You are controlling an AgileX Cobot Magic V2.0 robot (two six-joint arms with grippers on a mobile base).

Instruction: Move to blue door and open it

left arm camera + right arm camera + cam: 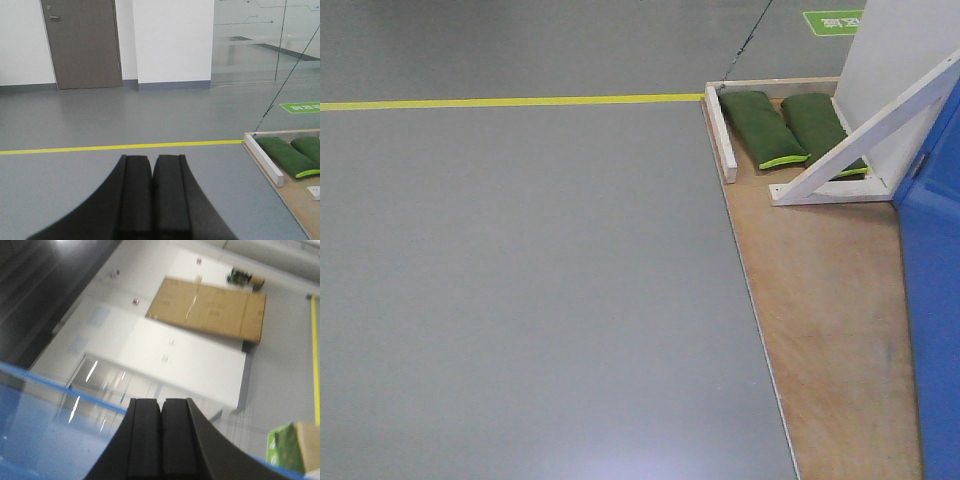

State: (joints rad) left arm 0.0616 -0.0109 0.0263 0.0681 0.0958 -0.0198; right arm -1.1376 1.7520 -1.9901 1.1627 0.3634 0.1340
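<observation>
- Pressing flat against each other, the black fingers of the left gripper (151, 165) leave no gap, and nothing is held between them.
- The right gripper (161, 407) is likewise fully closed on nothing, its two pads meeting along a thin seam.
- In the front view, the blue door (932, 300) runs down the right edge of the frame, standing on the plywood base (820, 300), with a small dark plate (920, 165) on its far edge.
- The same bright, glossy blue fills the lower left of the right wrist view, just below and to the left of the right gripper's fingers, with strip lights reflected in it.
- Ahead of the left gripper, a yellow floor line (120, 147) crosses the grey floor from side to side and ends at the corner of the plywood base, ahead and to its right.
- Two green sandbags (760, 128) lie side by side on that base, inside a white wooden rail (720, 135).
- A diagonal white brace (865, 130) passes over the sandbags and leans up to a white panel (900, 50), which stands just beside the blue door.
- Far beyond the left gripper, to its left, a grey door (82, 42) is set in a white wall.
- A green floor sign (301, 107) lies ahead and to the right, beyond the base.
- Well beyond the right gripper, flat brown cardboard boxes (207, 307) stand behind white cabinets (180, 362).
- A green box (282, 445) sits to the right of its fingers.
</observation>
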